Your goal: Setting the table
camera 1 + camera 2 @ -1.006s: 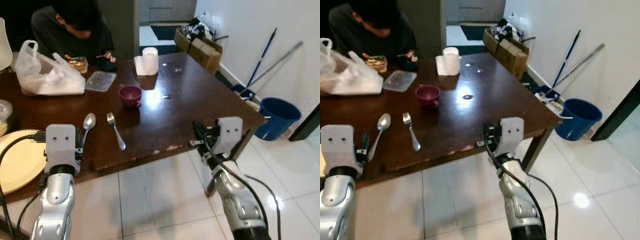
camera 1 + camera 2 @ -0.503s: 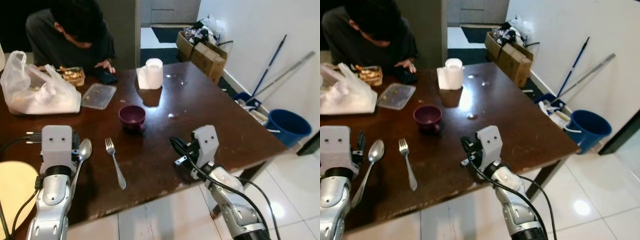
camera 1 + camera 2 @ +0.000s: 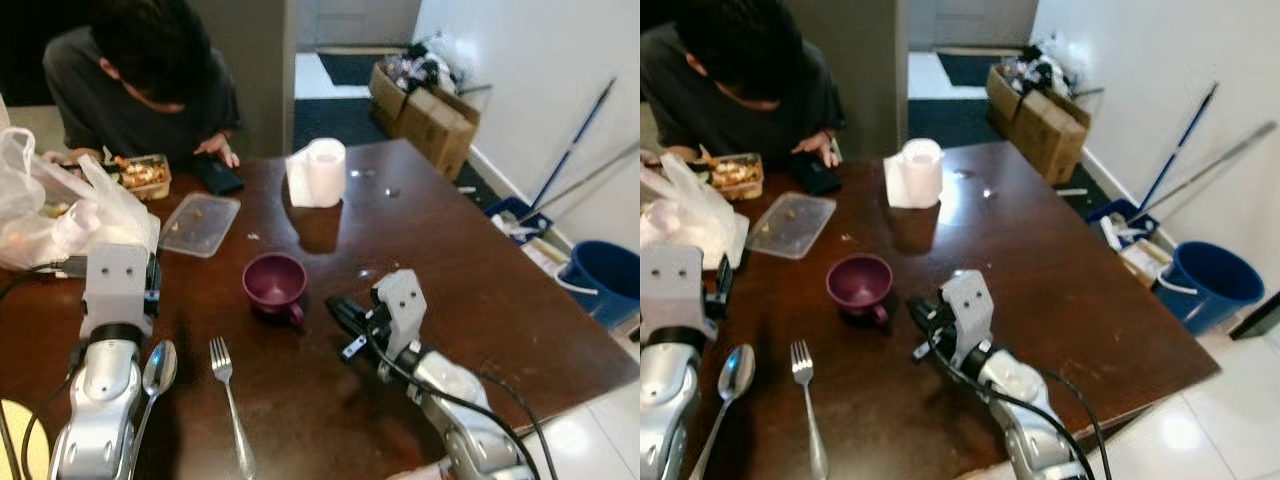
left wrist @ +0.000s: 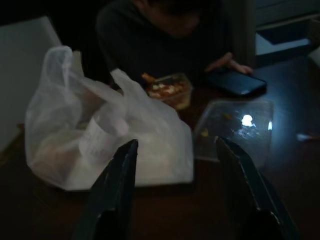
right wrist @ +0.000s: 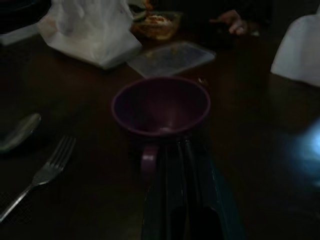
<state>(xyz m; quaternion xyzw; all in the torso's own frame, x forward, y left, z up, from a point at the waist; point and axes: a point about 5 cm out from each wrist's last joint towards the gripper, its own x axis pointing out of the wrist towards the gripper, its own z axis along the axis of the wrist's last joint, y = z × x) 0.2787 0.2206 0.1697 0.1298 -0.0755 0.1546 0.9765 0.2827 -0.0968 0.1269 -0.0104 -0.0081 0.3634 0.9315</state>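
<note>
Right gripper sat low over the dark table, its two black fingers pressed together with nothing between them, tips just beside the handle side of the purple cup. My left gripper hung over the near left of the table with its fingers spread apart and empty, pointed toward the white plastic bag at the far left.

I judged the cup was the piece in hand, sitting mid-table, far of the fork and spoon. My worry was the closed fingers: pushed forward as they were, they would shove the cup toward the clear lid rather than take it, and the cup could tip or slide on the glossy wood. A clamp on the thin handle alone might let the cup swing. The left arm lay close above the spoon, so a careless lowering could knock it askew.

A person sat at the far side, one hand by a dark phone, so any long reach carried a risk of contact.

I counted one cup, one fork, one spoon, one roll of paper, one food box, one lid, one bag, and part of a yellowish plate at the near left edge.
</note>
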